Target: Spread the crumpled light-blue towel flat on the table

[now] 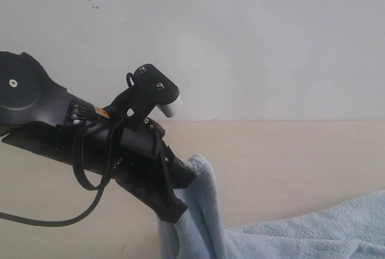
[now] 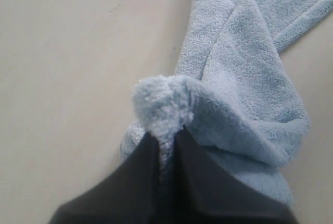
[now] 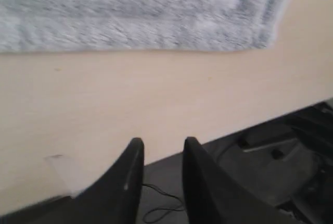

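The light-blue towel [image 1: 204, 211] hangs in a raised fold at the lower middle of the exterior view, and the rest of it spreads flat toward the lower right. My left gripper [image 1: 171, 208] holds that fold up off the beige table [image 1: 289, 156]. In the left wrist view the two dark fingers [image 2: 140, 172] are shut on a fuzzy tuft of the towel [image 2: 244, 88], which drapes away below it. My right gripper [image 3: 163, 143] is open and holds nothing, hovering over the table's edge [image 3: 156, 104]. The towel's hemmed edge [image 3: 145, 10] lies flat beyond it.
The white speckled wall [image 1: 240, 36] rises behind the table. Past the table's edge in the right wrist view lies a dark floor with cables and equipment [image 3: 270, 151]. The left arm's black body [image 1: 60, 132] crosses the left half of the exterior view.
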Motion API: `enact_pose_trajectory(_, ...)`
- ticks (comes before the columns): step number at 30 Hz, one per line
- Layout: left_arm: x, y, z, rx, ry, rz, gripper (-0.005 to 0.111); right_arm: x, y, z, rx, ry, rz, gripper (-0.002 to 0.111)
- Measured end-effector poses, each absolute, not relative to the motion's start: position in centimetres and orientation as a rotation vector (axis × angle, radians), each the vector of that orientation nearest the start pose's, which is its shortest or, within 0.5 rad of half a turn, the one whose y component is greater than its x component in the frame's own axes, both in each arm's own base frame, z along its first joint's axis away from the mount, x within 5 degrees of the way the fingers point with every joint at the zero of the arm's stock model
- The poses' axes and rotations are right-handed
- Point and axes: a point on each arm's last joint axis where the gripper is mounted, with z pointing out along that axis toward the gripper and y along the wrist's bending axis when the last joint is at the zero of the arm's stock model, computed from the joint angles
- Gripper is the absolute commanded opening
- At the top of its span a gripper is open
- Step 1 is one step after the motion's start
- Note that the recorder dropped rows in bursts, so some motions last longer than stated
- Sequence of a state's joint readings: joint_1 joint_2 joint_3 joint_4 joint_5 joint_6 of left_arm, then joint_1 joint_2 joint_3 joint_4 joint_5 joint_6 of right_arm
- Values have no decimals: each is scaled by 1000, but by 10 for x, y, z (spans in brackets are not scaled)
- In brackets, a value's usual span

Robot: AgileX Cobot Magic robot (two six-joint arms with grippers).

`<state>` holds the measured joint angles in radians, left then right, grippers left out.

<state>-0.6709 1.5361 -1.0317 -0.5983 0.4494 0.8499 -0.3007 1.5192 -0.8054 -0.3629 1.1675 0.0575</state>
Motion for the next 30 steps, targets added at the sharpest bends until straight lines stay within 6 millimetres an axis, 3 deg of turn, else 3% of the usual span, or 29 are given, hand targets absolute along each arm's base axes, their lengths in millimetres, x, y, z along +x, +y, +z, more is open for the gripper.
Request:
enact_pose_trajectory(3, 243, -221, 265, 1215, 2044, -471, 4, 200, -98, 189, 312, 3338, -581, 71)
enact_pose_trajectory(7, 243, -221, 265, 1215, 2044, -471, 4, 203, -101, 188, 447, 3246, -645, 70)
enact_pose_trajectory(12, 241, -221, 264, 1229, 2054, -480, 4, 199, -113, 186, 662, 3086, -854, 70)
enact_pose_trajectory(16, 241, -221, 264, 1231, 2055, -481, 4, 200, -119, 176, 869, 3002, -664, 70)
enact_pose_trajectory(23, 241, -221, 264, 1232, 2057, -482, 4, 186, -153, 153, 1340, 2857, -297, 70)
enact_pose_trajectory(30, 242, -221, 264, 1225, 2053, -480, 4, 181, -174, 147, 1490, 2668, -112, 70)
